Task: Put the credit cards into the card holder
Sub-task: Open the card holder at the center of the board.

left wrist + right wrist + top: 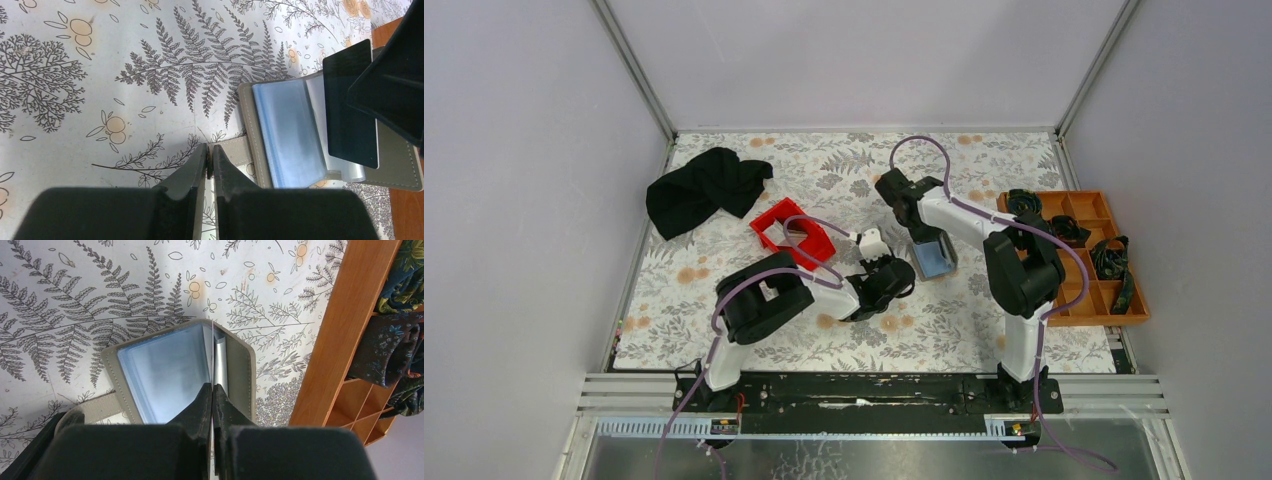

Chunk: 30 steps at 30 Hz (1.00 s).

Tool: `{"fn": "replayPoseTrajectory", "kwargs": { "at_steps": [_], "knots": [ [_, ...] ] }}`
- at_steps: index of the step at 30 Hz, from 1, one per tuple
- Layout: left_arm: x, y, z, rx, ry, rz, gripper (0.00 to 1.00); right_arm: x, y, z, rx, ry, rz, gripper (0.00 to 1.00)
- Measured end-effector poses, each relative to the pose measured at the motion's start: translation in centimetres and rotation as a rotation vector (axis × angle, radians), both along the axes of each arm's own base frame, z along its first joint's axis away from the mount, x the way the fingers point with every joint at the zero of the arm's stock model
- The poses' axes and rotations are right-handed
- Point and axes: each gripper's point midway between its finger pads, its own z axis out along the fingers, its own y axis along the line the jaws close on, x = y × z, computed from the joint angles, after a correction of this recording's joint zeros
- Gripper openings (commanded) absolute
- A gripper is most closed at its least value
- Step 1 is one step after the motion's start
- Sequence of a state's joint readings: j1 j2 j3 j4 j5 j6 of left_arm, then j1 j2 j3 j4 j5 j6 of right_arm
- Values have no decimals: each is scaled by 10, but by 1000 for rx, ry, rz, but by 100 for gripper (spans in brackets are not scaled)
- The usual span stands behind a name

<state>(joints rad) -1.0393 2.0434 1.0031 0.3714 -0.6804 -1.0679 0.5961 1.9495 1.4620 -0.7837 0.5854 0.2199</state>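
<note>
The left wrist view shows the left gripper (pixel 210 162) pinched on the grey strap of the open card holder (pixel 290 135), which lies on the floral surface (pixel 100 100). It also shows the flat face of a dark card (pixel 350 115) over the blue sleeves. The right wrist view gives that card only edge-on, clamped in the right gripper (pixel 212 395), while the top view alone places the card holder between both arms, left of the orange tray (pixel 1089 208).

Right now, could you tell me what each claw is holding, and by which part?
The left claw pinches the card holder by its closure strap; the right claw grips a dark card by one edge, above the open holder.
</note>
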Motion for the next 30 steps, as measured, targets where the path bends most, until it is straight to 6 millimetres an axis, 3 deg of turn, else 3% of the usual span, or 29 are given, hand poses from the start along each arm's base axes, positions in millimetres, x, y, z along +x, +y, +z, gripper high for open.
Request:
{"fn": "replayPoseTrajectory", "kwargs": {
  "at_steps": [14,22,30],
  "knots": [
    [-6,10,0,4,11,7,8,8,-14,-3,7,-13,-39,0],
    [-11,19,0,16,19,9,7,0,-22,-17,-6,8,-48,0],
    [-14,28,0,46,26,19,7,-7,-28,-14,39,-2,-70,0]
  ]
}}
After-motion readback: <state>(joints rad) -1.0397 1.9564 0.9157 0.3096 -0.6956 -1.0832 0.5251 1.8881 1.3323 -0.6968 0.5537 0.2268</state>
